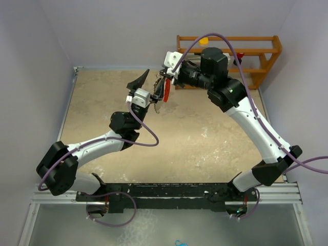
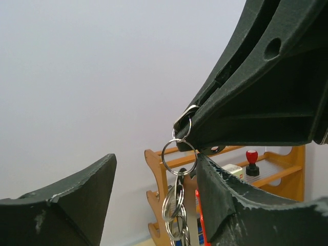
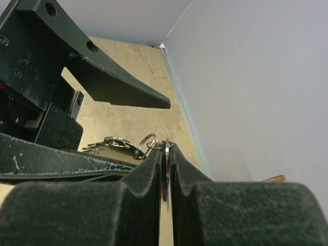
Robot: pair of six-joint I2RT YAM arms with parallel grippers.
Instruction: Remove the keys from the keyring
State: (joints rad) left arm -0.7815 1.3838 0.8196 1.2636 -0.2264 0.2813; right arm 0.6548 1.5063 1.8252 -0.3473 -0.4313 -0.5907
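Observation:
My right gripper (image 1: 165,83) (image 3: 166,147) is raised over the far middle of the table and shut on the keyring, a flat silver piece (image 3: 166,177) and a red strip (image 1: 166,92) (image 2: 200,218). A chain of silver rings (image 2: 178,197) (image 3: 147,142) hangs from it. My left gripper (image 1: 150,88) (image 2: 156,158) is open and straddles this chain. The rings sit close to its right finger (image 2: 241,205), and its left finger (image 2: 56,205) stands well apart. The chain's lower end (image 1: 156,107) dangles below. I cannot make out the keys as separate things.
A wooden rack (image 1: 230,51) (image 2: 159,184) stands against the back wall at the right, with a red-knobbed stamp (image 2: 251,162) and a yellow item (image 1: 204,39) on it. The sandy table top (image 1: 205,133) lies beneath both raised arms. Pale walls close in on three sides.

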